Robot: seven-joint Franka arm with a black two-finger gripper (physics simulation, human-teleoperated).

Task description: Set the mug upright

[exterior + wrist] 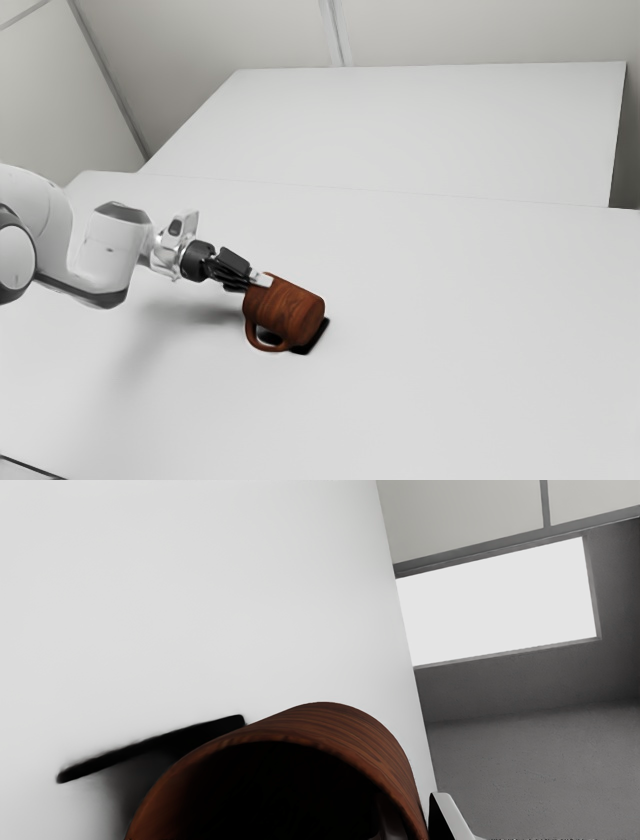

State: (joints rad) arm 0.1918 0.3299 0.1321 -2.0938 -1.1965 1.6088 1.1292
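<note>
- Here we are at the white bench [450,350], and the mug [289,311] is over on its side, well short of upright.
- We see brown wood grain all round its wall, with the open mouth turned to the gripper [257,280] and the base aimed toward the exterior view's lower right.
- The handle [263,346] loops out on the exterior camera's side, low by the bench.
- Into the mug we go with the wrist view: a rounded rim, then a nearly black hollow; one dim reddish shape shows along the inner wall, and what it is we cannot tell.
- Any contents down in that dark are hidden from us.
- At the mouth end, the gripper is right up at the rim; whether the fingers are clenched on the wall or released, we cannot tell.
- The arm [105,250] comes in low from the exterior view's left.
- A hard black shadow [316,338] lies on the bench by the mug's base end.
- Beyond the bench edge, the wrist view gives us a bright white rectangle [500,605] set in a grey wall [465,690].
</note>
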